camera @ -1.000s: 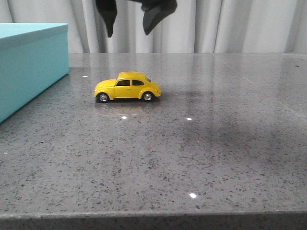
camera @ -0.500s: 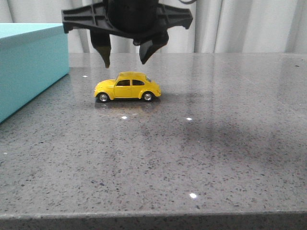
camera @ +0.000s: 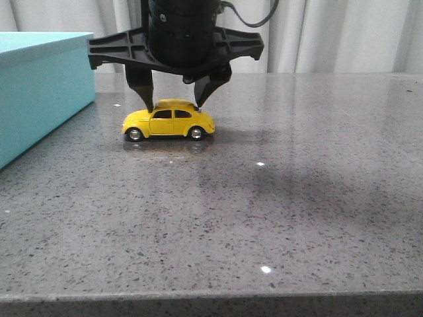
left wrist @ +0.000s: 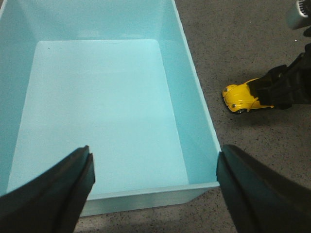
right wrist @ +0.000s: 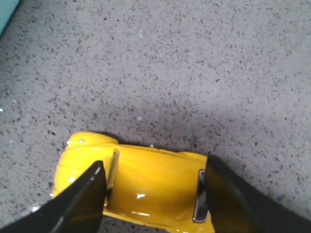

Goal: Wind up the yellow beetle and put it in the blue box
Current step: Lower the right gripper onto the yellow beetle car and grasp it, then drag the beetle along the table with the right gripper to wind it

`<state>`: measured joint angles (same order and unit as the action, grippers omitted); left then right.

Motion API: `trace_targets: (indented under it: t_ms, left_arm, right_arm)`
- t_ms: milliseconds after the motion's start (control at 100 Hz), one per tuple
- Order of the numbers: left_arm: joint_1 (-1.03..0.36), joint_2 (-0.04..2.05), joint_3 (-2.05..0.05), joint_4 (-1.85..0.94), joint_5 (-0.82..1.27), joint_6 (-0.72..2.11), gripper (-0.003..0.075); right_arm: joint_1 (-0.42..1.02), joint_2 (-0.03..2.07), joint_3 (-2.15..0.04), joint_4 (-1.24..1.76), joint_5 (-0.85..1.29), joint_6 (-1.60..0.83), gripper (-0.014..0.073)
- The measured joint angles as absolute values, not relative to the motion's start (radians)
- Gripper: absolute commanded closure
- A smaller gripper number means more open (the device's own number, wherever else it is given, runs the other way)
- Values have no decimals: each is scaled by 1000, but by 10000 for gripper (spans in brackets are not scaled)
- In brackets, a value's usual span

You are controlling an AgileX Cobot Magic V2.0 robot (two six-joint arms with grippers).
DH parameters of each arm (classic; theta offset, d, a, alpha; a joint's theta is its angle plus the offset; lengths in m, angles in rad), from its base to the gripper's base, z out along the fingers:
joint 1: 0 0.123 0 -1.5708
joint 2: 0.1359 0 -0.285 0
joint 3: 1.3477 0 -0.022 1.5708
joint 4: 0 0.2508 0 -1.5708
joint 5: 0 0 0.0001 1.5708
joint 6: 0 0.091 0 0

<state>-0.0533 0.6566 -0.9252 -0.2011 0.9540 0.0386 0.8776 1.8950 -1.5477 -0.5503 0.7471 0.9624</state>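
The yellow beetle (camera: 169, 123) stands on its wheels on the grey table, side-on, nose to the left. My right gripper (camera: 173, 104) has come down over it and is open. One fingertip (camera: 149, 104) is at the windscreen and the other at the rear window, both close against the roof. The right wrist view shows the beetle (right wrist: 155, 182) between the two fingers (right wrist: 82, 199). The blue box (camera: 39, 92) stands open at the left. My left gripper (left wrist: 154, 162) is open and empty above the box's near wall (left wrist: 194, 102). The beetle (left wrist: 239, 97) also shows there, partly hidden by the right gripper (left wrist: 286, 87).
The speckled grey table (camera: 297, 198) stretches to the right and to the front edge. A pale curtain (camera: 344, 33) hangs behind it. The box is about a car's length to the left of the beetle.
My right gripper has come down from above the view onto the beetle. The beetle has shifted slightly to the left. The finger spacing looks unchanged.
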Motion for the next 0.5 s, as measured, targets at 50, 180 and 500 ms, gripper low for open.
trace_targets:
  t_ms: [50,180,500]
  left_arm:
    - [-53,657,-925,-201,954,39,208]
    - [-53,657,-925,-201,954,39,208]
    - [-53,657,-925,-201,954,39,208]
  right_arm:
    - [878,1898,-1552,-550,752,962,144]
    - [878,1899,-1555,-550,769,965,144]
    - [871,1899,-1559,-552,814,969,144]
